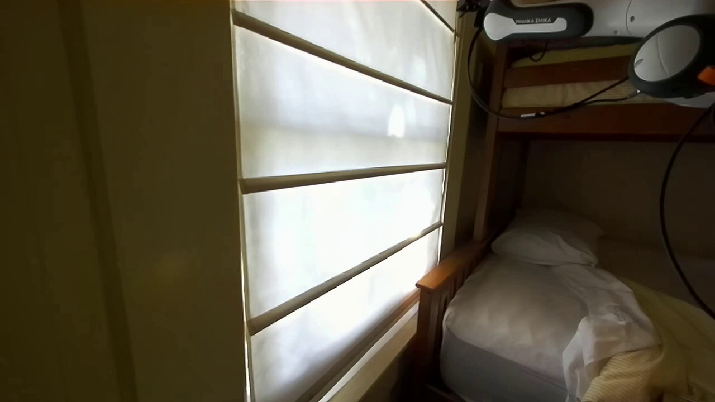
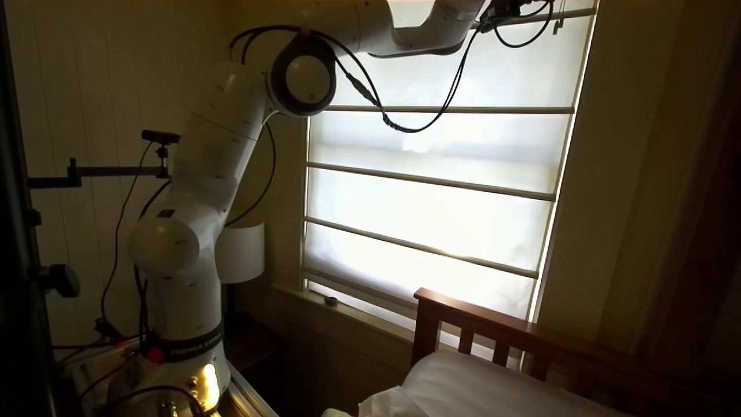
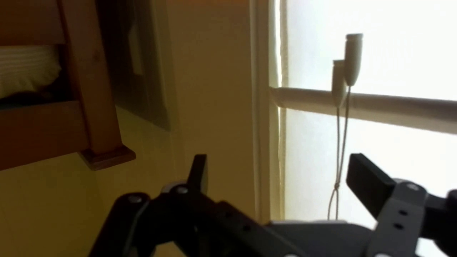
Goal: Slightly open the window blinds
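Note:
The window blinds [image 1: 341, 234] are a backlit cream-white shade hanging down almost to the sill; they show in both exterior views [image 2: 428, 200] and in the wrist view [image 3: 403, 46]. In the wrist view, which appears upside down, two thin pull cords [image 3: 337, 153] with a knot and two pale tassels [image 3: 353, 59] run in front of the blinds. My gripper [image 3: 278, 157] is open, with nothing held. The cords appear between its fingers, close to the right finger; their distance in depth is unclear. In an exterior view, the gripper [image 2: 505, 13] is partly cut off near the tassels [image 2: 557, 26].
A wooden bunk bed [image 1: 491, 167] stands beside the window, with its headboard [image 2: 474, 315] in front of the lower blinds. A white lamp [image 2: 240, 255] stands behind the arm. Black cables [image 2: 417, 130] hang from the arm. A small dark object [image 2: 330, 301] lies on the sill.

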Robot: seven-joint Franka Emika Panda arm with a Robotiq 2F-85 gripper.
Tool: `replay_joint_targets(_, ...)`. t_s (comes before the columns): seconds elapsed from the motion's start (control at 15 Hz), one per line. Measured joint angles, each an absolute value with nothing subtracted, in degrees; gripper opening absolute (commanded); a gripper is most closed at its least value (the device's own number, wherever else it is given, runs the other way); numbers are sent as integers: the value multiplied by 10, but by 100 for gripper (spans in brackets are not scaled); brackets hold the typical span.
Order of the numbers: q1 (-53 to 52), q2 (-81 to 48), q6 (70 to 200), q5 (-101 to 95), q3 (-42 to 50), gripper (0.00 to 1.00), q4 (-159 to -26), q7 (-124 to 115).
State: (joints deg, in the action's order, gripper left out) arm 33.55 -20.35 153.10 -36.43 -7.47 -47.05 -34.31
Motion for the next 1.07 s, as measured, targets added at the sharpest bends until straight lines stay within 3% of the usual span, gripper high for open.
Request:
replay_joint_targets(0.93, 344, -242, 1584, -307, -104, 100, -446, -340)
replay_joint_targets(1.0, 344, -244, 1584, -307, -100, 94, -444, -346)
replay_joint_targets(1.07, 344, -247, 1584, -309, -94, 74, -439, -354)
